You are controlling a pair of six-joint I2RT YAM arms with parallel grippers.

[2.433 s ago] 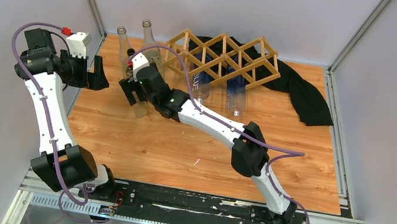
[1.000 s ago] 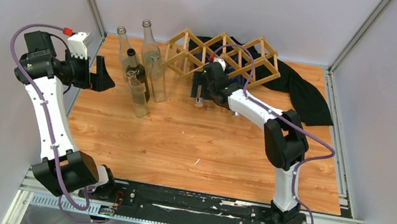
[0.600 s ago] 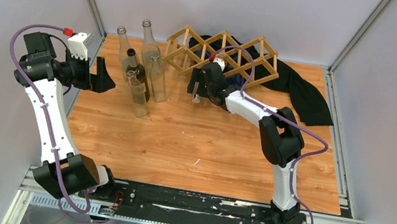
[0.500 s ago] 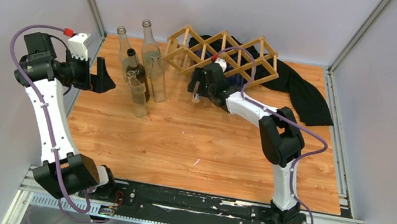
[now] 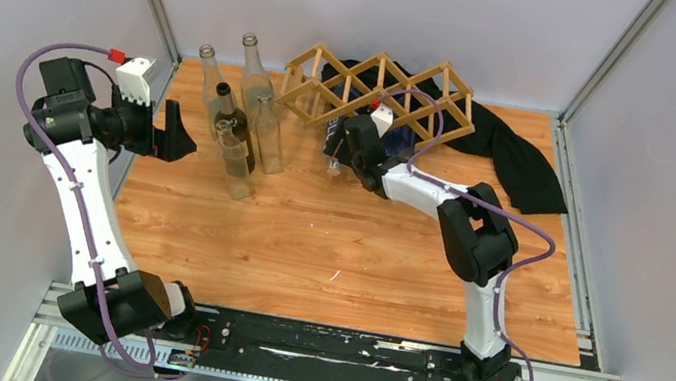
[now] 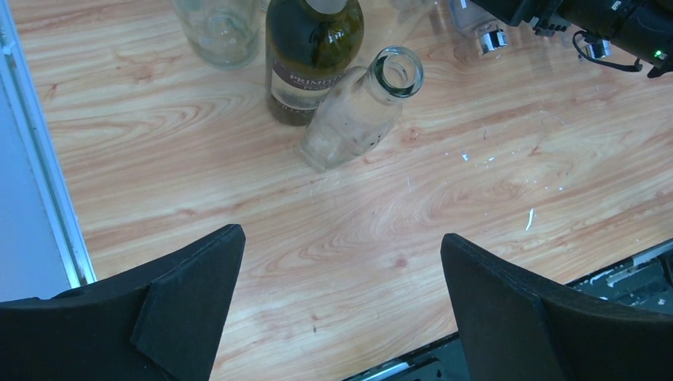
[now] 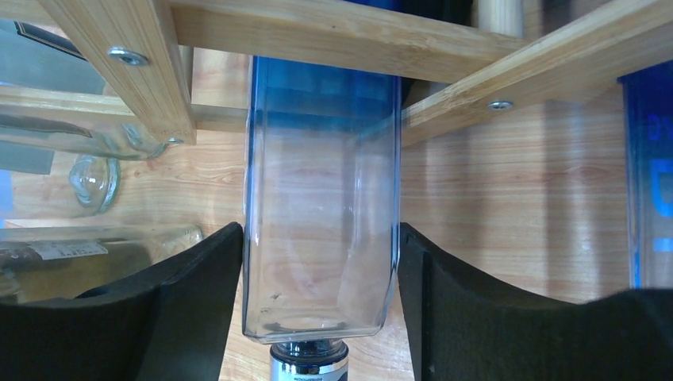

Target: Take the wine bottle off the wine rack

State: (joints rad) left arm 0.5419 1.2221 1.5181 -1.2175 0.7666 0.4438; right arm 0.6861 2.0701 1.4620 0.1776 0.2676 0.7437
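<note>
Right jaws: the right gripper [image 7: 321,262] pinches the wine bottle [image 7: 321,198], one pad against each flat side just above the shoulder, as far as the wrist view shows.
Wine bottle: clear with a blue tint. It lies in a lower cell of the wine rack [image 7: 317,32], under the crossing slats, with its capped neck pointing to 6 o'clock.
Change: 2.4 s ago this arm was at the standing bottles [image 5: 242,126], at 9 o'clock of the rack. It has since swung across, and in the last half second the wrist has settled onto the glass.
Meaning: the reach looks finished; what remains is a straight pull toward 6 o'clock, keeping clear of the slats.
Left jaws: the left gripper [image 6: 340,242] is spread wide and empty, parked at 9 o'clock as before.
Around: a second blue bottle [image 7: 651,198] lies at 3 o'clock.
</note>
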